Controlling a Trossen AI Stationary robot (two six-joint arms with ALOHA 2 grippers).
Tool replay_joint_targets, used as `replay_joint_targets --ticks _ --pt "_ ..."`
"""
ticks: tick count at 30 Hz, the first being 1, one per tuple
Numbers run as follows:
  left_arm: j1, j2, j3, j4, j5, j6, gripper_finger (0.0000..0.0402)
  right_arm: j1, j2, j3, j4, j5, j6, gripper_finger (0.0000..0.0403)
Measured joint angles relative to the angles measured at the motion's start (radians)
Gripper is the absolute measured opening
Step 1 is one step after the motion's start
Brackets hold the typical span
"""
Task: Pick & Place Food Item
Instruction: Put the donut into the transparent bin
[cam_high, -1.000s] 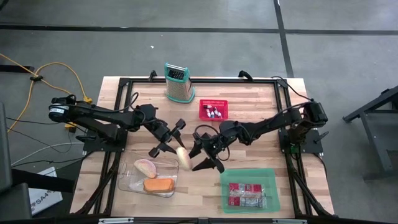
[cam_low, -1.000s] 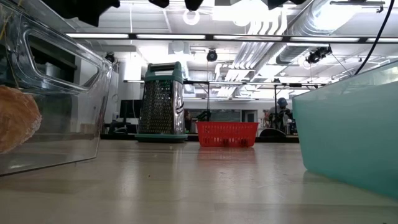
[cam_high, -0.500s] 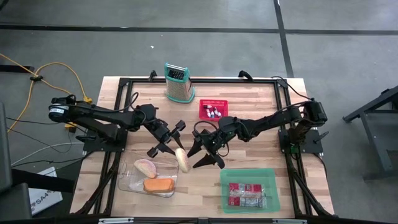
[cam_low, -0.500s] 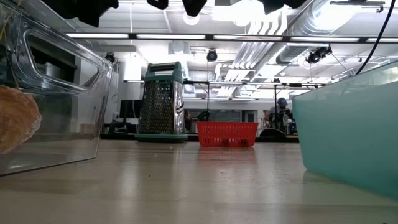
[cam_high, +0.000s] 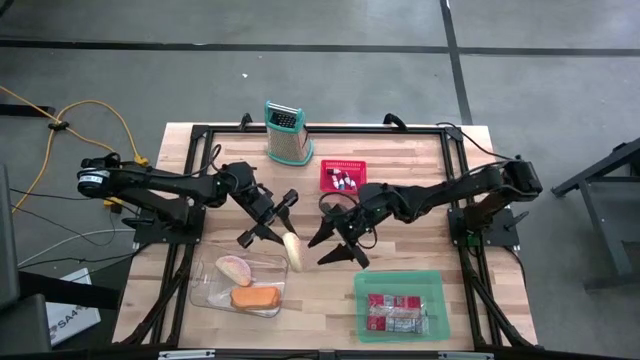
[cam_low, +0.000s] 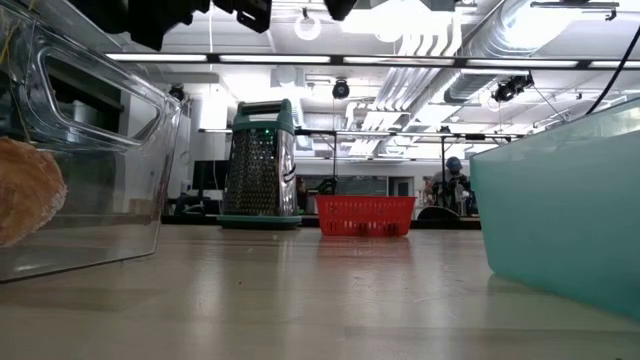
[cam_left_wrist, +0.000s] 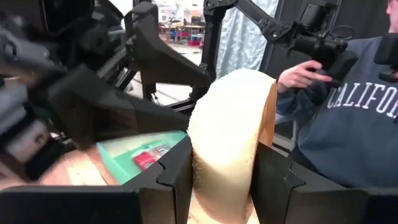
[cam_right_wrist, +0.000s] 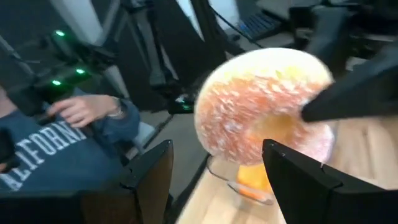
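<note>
A pale round bread-like food item (cam_high: 291, 250) hangs above the table, beside the far-right corner of a clear container (cam_high: 205, 290). My left gripper (cam_high: 277, 232) is shut on it. In the left wrist view the food item (cam_left_wrist: 230, 137) fills the gap between the fingers. My right gripper (cam_high: 336, 247) stands open just to the item's right and touches nothing. Its wrist view looks at the item's round orange-pink face (cam_right_wrist: 264, 115) beyond the spread fingers (cam_right_wrist: 149, 174). My left gripper pinches the food item between its two fingers, on two opposite sides (cam_left_wrist: 196, 168) of its lower part. The fingers reach in level from the table's left. The item stands up above the fingers, lifted clear of the table and the container.
The clear container holds a bread piece (cam_high: 236, 268) and an orange item (cam_high: 255, 297). A teal bin (cam_high: 437, 300) with red packets sits at the near right. A red basket (cam_high: 343, 177) and a grater (cam_high: 285, 132) stand toward the far edge. A person (cam_left_wrist: 348, 118) sits beyond the table.
My right gripper has drawn back a little from the food item, toward the table's far right, with its fingers still spread. My left gripper has rolled slightly in place, keeping its hold on the food item.
</note>
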Motion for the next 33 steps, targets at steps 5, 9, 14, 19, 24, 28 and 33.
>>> replay_joint_targets --ticks 5,9,14,19,24,28,33 --pt "0.000 0.000 0.000 -0.008 0.000 -0.005 0.0122 0.000 -0.045 0.001 -0.119 0.061 -0.018 0.0236" --pt "0.000 0.000 0.000 -0.014 0.000 -0.031 0.0122 0.000 -0.075 0.002 -0.242 0.119 -0.010 0.0236" --pt "0.000 0.000 0.000 -0.043 -0.009 -0.027 0.0122 0.000 -0.086 0.002 -0.399 0.235 0.012 0.0236" --pt "0.000 -0.049 0.000 -0.146 -0.088 0.011 0.0122 0.000 -0.086 0.002 -0.494 0.318 0.060 0.0236" --pt "-0.015 -0.155 0.000 -0.299 -0.184 0.022 0.0122 0.000 -0.086 0.002 -0.544 0.369 0.065 0.0236" --pt "-0.060 -0.247 0.000 -0.437 -0.292 0.022 0.0122 0.000 -0.086 0.002 -0.545 0.372 0.064 0.0236" --pt "-0.143 -0.344 -0.001 -0.555 -0.455 0.026 0.0122 0.000 -0.086 0.002 -0.540 0.371 0.062 0.0236"
